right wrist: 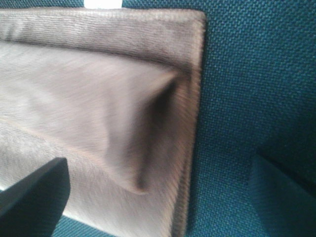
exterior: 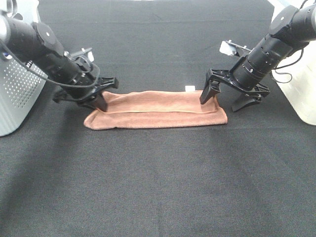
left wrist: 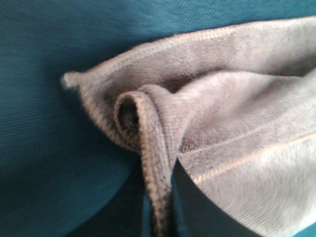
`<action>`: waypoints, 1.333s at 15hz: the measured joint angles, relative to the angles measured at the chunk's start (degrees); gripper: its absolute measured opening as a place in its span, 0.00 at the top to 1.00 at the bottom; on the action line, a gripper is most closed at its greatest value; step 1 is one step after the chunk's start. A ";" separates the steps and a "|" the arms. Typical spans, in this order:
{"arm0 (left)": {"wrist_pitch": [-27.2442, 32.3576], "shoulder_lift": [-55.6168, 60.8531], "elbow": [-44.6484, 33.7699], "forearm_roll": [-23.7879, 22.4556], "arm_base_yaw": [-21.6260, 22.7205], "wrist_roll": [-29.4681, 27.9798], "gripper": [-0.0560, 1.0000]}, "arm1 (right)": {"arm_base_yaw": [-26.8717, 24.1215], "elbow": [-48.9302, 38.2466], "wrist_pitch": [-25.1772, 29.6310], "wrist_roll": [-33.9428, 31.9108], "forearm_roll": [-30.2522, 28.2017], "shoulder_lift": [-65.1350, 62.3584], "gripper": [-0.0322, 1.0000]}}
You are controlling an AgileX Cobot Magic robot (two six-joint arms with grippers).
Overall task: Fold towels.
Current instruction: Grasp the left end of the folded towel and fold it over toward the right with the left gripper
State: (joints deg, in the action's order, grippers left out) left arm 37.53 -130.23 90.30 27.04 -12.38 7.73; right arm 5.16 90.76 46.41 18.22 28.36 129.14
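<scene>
The left gripper (exterior: 98, 102) pinches the left end of the terracotta towel (exterior: 158, 114). The right gripper (exterior: 219, 104), fingers spread apart, straddles its right end.

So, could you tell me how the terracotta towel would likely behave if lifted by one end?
Probably floppy: the terracotta towel curls into a soft loop at its left end, so it would likely sag. Its folded layers gape at the right end, so they may fall open. It looks light, lying thin and flat.
</scene>
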 joint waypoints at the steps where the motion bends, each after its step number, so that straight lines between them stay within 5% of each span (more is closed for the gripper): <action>1: 1.03 2.46 0.00 -5.84 0.00 -3.15 0.91 | 0.00 0.00 0.23 0.00 0.00 0.00 0.08; 3: 5.27 6.07 1.49 -15.47 0.00 -8.71 0.91 | 0.00 0.00 0.52 0.00 0.00 0.00 0.08; 7: 15.13 9.57 5.61 -22.86 0.00 -13.58 0.91 | 0.00 0.00 0.80 0.00 0.00 0.00 0.08; 11: 21.26 10.14 13.41 -9.57 -2.58 -12.38 0.91 | -0.06 0.00 1.95 0.00 0.00 -0.06 0.08; 13: 18.96 9.91 13.81 -1.55 -5.27 -10.71 0.91 | -0.06 0.00 2.86 0.00 -0.29 -0.57 0.08; 20: 5.44 0.63 13.87 10.43 -11.63 -10.54 0.91 | -0.06 0.00 4.53 0.00 -0.52 -5.21 0.08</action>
State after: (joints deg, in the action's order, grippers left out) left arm 42.97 -129.60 104.16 37.47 -24.01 -2.81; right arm 5.10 90.76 50.94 18.22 27.85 123.93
